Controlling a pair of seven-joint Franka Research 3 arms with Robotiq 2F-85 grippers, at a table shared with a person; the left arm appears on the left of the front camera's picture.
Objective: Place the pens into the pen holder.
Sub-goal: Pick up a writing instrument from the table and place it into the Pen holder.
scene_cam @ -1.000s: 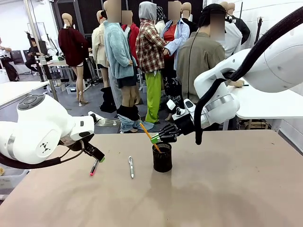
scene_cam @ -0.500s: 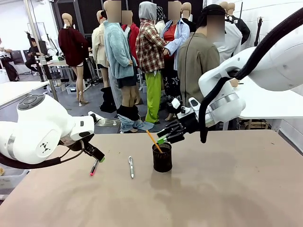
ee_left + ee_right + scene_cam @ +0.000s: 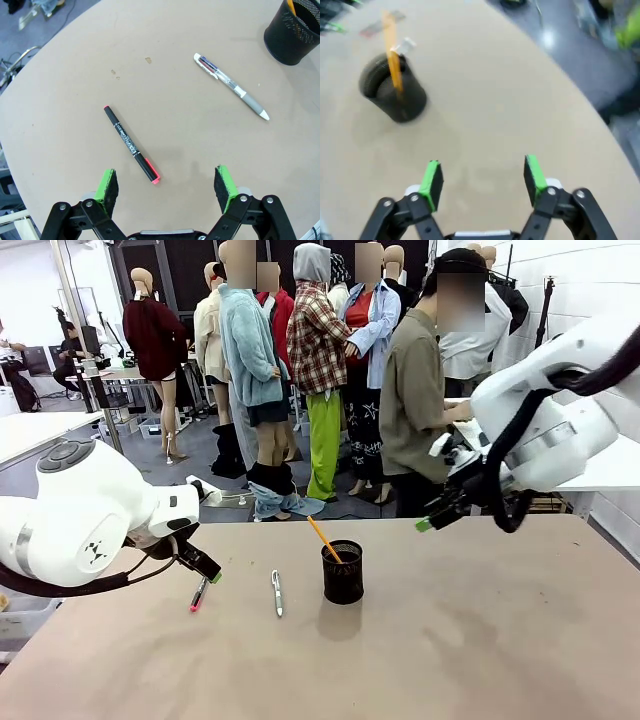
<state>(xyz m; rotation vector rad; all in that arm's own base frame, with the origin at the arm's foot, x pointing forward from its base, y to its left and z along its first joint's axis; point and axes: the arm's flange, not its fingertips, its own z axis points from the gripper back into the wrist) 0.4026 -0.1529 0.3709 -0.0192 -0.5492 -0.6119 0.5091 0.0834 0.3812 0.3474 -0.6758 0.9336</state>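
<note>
I judge that one third of the task is done. The orange-yellow pen (image 3: 324,539) stands tilted inside the pen holder (image 3: 343,573), with its upper end pointing to my left side. The right wrist view is blurred, so I can only say it seems to lean on the rim.

The other two pens lie flat on the table (image 3: 480,640). The silver-white pen (image 3: 231,85) is near the holder but apart from it. The red and black pen (image 3: 131,144) is further to the left, well apart from the holder.

The left gripper (image 3: 166,182) hangs above the red and black pen with its fingers spread wide and nothing between them. In the left wrist view the near end of this pen is between the two green pads, closer to one of them, and the pen runs diagonally away. The right gripper (image 3: 482,175) is also wide and empty, raised over the far right part of the table, away from the holder.

So the step in hand is picking up the red and black pen. For the next move I think the wrist should roll until the pads face the sides of the pen, then shift over its middle and go down to the table before closing.
</note>
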